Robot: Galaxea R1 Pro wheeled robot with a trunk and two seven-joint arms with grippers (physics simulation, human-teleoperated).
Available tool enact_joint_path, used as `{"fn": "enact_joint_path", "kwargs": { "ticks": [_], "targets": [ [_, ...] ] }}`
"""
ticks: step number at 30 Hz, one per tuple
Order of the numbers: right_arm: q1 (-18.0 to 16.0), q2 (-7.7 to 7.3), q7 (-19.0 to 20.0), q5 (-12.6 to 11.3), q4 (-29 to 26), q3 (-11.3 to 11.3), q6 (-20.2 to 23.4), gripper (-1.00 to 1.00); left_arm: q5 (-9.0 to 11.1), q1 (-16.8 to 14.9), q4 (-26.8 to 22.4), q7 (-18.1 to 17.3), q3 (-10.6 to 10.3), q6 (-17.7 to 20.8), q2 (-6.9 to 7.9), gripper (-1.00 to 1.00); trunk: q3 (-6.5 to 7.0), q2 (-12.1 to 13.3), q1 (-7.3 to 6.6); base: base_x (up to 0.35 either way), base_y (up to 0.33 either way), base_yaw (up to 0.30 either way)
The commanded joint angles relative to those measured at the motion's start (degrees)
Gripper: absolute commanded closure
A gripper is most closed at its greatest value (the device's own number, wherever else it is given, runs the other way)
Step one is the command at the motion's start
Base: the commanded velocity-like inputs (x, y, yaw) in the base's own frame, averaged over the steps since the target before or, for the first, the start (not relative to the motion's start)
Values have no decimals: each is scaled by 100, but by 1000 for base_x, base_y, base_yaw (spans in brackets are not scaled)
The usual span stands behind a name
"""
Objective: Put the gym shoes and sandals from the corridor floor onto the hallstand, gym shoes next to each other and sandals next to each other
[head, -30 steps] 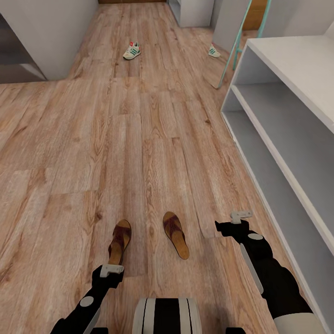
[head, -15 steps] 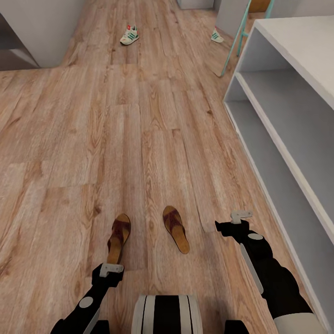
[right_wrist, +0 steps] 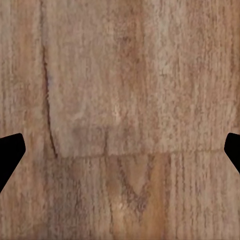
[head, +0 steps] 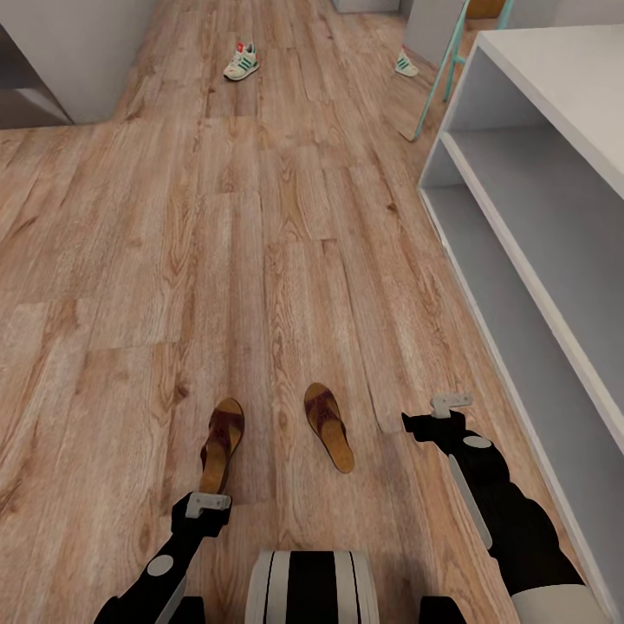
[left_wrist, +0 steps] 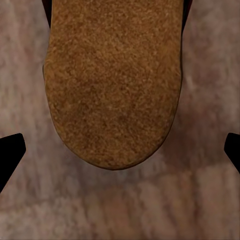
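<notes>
Two dark brown sandals lie on the wood plank corridor floor (head: 130, 260) just ahead of me: the left sandal (head: 223, 445) and the right sandal (head: 328, 426). My left gripper (head: 208, 501) hangs open over the heel end of the left sandal, whose tan insole (left_wrist: 112, 80) sits between the finger tips. My right gripper (head: 451, 401) is open over bare floor, to the right of the right sandal. Far up the corridor lie two gym shoes, one (head: 242, 62) at centre-left and one (head: 404, 65) near a teal frame. The light-grey hallstand (head: 555, 217) runs along the right side.
A grey wall corner (head: 61, 61) juts in at the upper left. A teal-framed panel (head: 438, 78) leans against the far end of the hallstand. My base (head: 312, 588) shows at the bottom edge. Wide open floor lies between the sandals and the gym shoes.
From one second ago to half a second ago the head view shifted, with everything sliding slightly in the picture. Since then the view has slid slightly further, and both arms hold their poses.
</notes>
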Motion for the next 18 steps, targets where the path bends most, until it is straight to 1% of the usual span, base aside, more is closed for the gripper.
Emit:
{"fn": "enact_joint_path", "kwargs": {
  "ticks": [1,18],
  "targets": [
    [-2,-4,4,11,-7,8,30,-100,-44,-2,2,10,-9,-18,3,-100,-3,-1,-1,0,0,0],
    [-2,-4,16,11,-7,8,20,-100,-35,8,2,14,0,-27,37,-100,-4,-1,-1,0,0,0]
  ]
}}
